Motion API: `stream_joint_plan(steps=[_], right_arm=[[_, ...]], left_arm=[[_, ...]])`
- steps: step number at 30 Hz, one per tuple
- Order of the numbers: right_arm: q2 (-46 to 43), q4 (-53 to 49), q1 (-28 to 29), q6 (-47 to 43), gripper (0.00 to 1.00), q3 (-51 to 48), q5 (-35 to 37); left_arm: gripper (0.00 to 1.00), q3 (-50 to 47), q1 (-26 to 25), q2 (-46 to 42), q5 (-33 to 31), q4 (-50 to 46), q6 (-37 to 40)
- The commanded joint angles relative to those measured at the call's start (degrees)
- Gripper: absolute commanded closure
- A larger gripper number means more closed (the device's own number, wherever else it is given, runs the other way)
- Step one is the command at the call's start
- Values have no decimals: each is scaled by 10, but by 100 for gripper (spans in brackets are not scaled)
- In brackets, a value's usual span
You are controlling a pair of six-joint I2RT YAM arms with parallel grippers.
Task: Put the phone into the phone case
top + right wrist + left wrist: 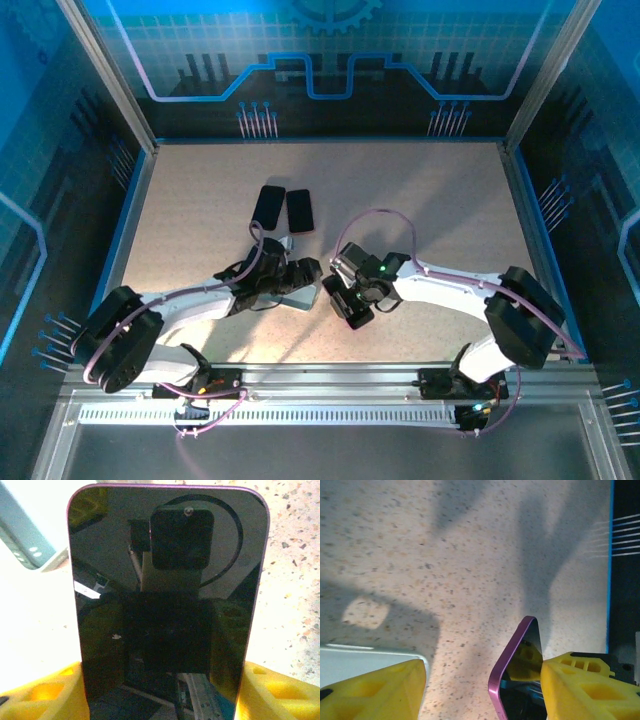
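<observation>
Overhead, the right end effector (346, 292) and the phone (356, 310) merge into one dark mass near the counter's near centre, so we cannot trace the phone's outline. The left end effector (298, 272) overlaps the pale phone case (292, 299) and hides its far part. Two dark slabs (268, 207) (300, 210) lie side by side farther back; we cannot tell whether they are phones or cases. The counter (440, 200) is speckled beige, enclosed by blue-lit printed walls (320, 60).

On the left wrist camera, the left end effector (482, 670) stands open, with bare counter (445, 555) visible between its yellow fingers (375, 690). The phone case (355, 662) is cut off by the left finger and the frame edge. The purple-rimmed phone (512, 680) rises tilted between the fingers, its lower part out of frame. A blue border (610, 565) marks the counter edge.

On the right wrist camera, the right end effector (160, 692) is clamped on the phone (167, 605), held upright. Its glossy face carries dark reflections. The phone case (22, 535) shows only a corner at upper left. The counter (295, 555) is overexposed.
</observation>
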Motion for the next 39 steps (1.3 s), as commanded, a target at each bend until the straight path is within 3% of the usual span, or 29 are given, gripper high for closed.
stream_joint_plan(steps=[1, 16, 39], right_arm=[[-34, 7, -11, 10, 40, -7, -30], [-55, 19, -29, 23, 40, -6, -57], [-66, 17, -34, 27, 40, 10, -63]], left_arm=[[37, -1, -5, 11, 49, 61, -6], [52, 3, -17, 62, 101, 154, -32], [64, 11, -40, 74, 105, 163, -37]])
